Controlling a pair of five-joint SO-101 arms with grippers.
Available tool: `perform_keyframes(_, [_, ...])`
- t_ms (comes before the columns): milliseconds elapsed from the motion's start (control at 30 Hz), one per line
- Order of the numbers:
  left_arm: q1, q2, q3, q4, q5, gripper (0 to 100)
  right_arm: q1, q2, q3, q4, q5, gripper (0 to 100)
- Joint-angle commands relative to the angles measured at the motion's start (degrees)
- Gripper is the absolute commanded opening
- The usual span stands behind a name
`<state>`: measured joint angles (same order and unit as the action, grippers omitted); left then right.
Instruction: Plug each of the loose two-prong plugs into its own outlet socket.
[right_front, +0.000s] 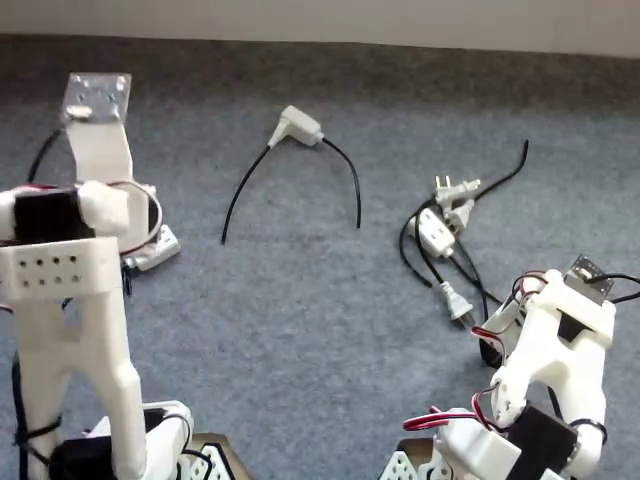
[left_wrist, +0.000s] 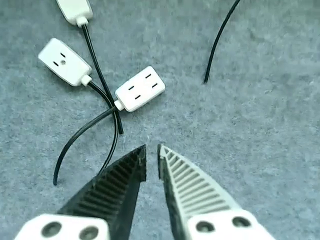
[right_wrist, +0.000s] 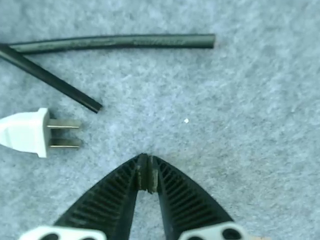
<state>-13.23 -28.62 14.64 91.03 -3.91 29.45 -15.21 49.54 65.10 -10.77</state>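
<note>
Left claw (left_wrist: 152, 150): one black finger, one white, tips slightly apart w/ a thin slit between, nothing held. It hangs over the grey table (left_wrist: 260, 130), just short of a double outlet block (left_wrist: 140, 88). That block lies flat, slots up, long axis slanted, cord end toward the black cords (left_wrist: 102, 85) that cross beside it. Near it, past those cords, we see a single outlet block (left_wrist: 64, 61), also face up, its long axis slanted the opposite way. A third white connector (left_wrist: 75, 9) sits at the picture edge; we can't tell what kind.

Right claw (right_wrist: 147, 172): both fingers black, tips pressed together, nothing between them. Near it lies a two-prong plug (right_wrist: 30, 132), flat on the table, long axis running across the claw's line, prongs pointing into the bare patch in front of the tips. Two cut cord ends (right_wrist: 115, 41) lie beyond it.

High view: the same plug (right_front: 455, 300) sits just in front of the right arm, prongs aimed diagonally toward the arm. Farther out, two more white plugs (right_front: 455, 190) touch an outlet block (right_front: 435, 228) amid tangled cords. An angled white connector (right_front: 297, 127) lies apart at mid-table, far side.
</note>
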Motion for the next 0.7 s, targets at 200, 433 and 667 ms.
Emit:
perform_keyframes(200, [-1.4,19.8,2.2,-10.1,-25.4,15,0.1,-2.2,0.2,0.0,0.9,0.5])
perform_keyframes(433, [-6.1,44.2,-24.0,0.9,-32.1,15,0.1,-1.8,1.4,-0.8,0.9,0.5])
perform_keyframes(667, [-6.1,57.5,-37.8,10.6,-36.0,15,0.3,-2.2,4.4,-4.2,0.9,0.5])
